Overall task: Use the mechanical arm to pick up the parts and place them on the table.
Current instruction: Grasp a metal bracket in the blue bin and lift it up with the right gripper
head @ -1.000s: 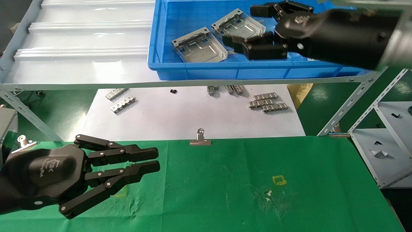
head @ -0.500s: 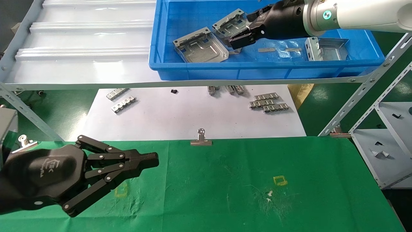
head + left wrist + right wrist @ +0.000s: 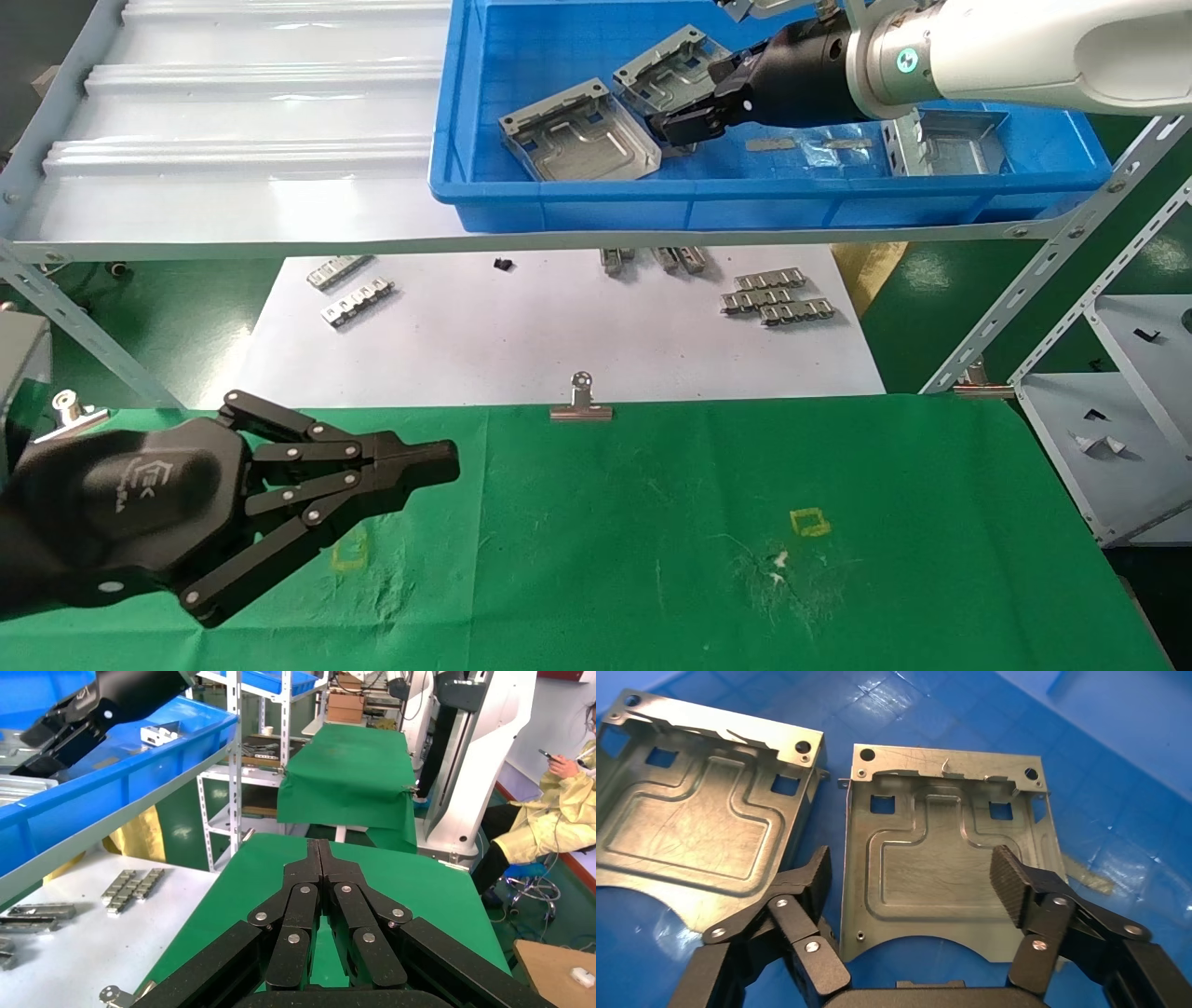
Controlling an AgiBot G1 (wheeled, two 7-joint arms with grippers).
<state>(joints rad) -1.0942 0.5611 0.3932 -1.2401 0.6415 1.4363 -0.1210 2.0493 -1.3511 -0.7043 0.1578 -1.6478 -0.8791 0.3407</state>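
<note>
From the head view, the left tool (image 3: pixel 424 466) hovers low over the green tabletop (image 3: pixel 708 522) at its near left, fingers pressed together and empty; its black palm carries a pale logo with small lettering too fine to read. The right arm (image 3: pixel 1015 47), white with a silver collar, reaches in from the right into the blue bin (image 3: pixel 559 200) on the pale ribbed shelf (image 3: pixel 233 130), its right tool (image 3: pixel 684 126) down at the second of two grey metal plates (image 3: pixel 577 140) lying side by side. A third plate (image 3: pixel 950 140) lies farther right in the bin. Below the shelf a white sheet (image 3: pixel 521 345) carries small ridged metal strips (image 3: pixel 773 296), and a binder clip (image 3: pixel 581 401) grips the cloth's far edge. The left wrist view shows the left tool's fingers (image 3: pixel 309 881) meeting at their tips above the cloth, with a seated person in yellow (image 3: pixel 562 822) across the room. In the right wrist view the right tool (image 3: pixel 912 874) is spread wide, one finger in the gap beside the nearer plate (image 3: pixel 940 860) and the other over it, gripping nothing.
</note>
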